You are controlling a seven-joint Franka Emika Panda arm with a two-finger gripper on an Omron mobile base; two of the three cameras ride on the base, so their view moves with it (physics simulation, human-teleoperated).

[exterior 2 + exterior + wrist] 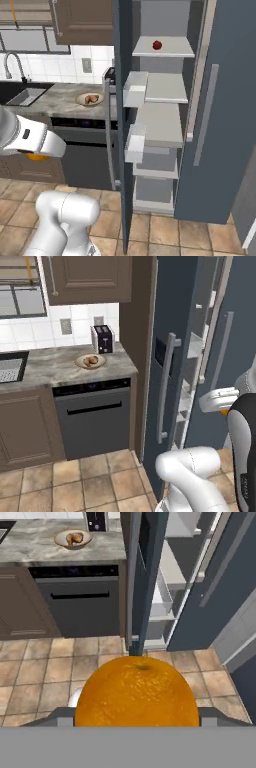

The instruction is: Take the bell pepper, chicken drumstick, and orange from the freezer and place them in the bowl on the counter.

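Note:
My gripper is shut on the orange, a bright round fruit that takes up the lower middle of the hand view. A sliver of that orange peeks out under my white hand in the right base view, and again in the left base view. The chicken drumstick lies in the beige bowl on the marbled counter. The red bell pepper sits on the top shelf of the open freezer.
A black toaster stands behind the bowl. The sink is at the left of the counter, with the dark grey dishwasher front below. The freezer's open door is left of the shelves. Below is tiled floor.

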